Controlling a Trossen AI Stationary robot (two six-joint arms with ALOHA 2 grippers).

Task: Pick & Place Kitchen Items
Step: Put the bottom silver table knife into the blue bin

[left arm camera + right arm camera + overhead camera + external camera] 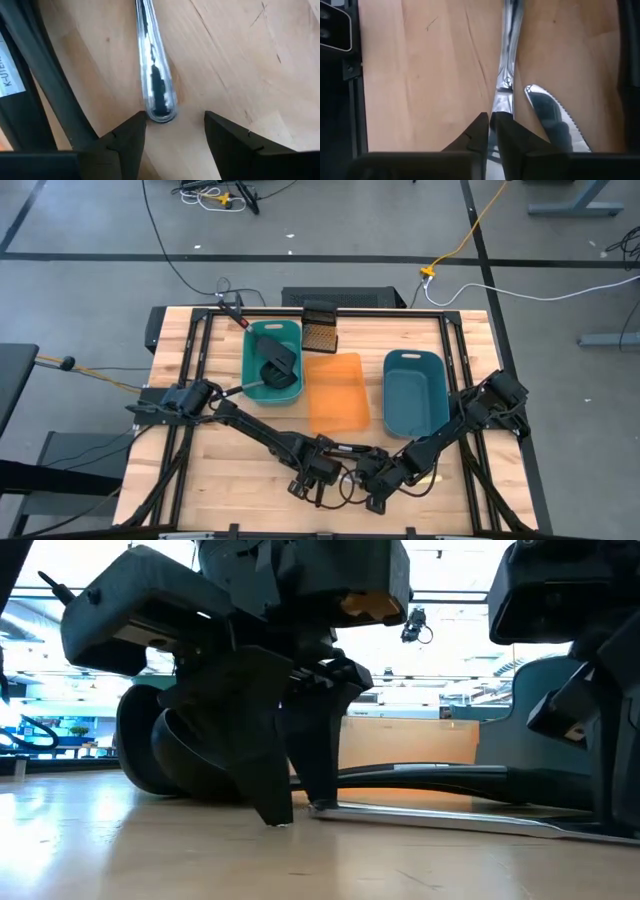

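A wooden table (210, 480) carries a teal tray (272, 362), a flat orange tray (337, 392) and a blue tray (415, 390) side by side, a dark mesh box (320, 330) behind them, and silvery cutlery (154, 75) near its front edge.

From above you look straight down on the whole table (250, 470) and both arms. Your low camera sits at tabletop height, facing level toward the room, arms close in front. Each wrist camera looks down close at the wood past its own fingers. The same silver handle (152, 60) shows in the low view too.
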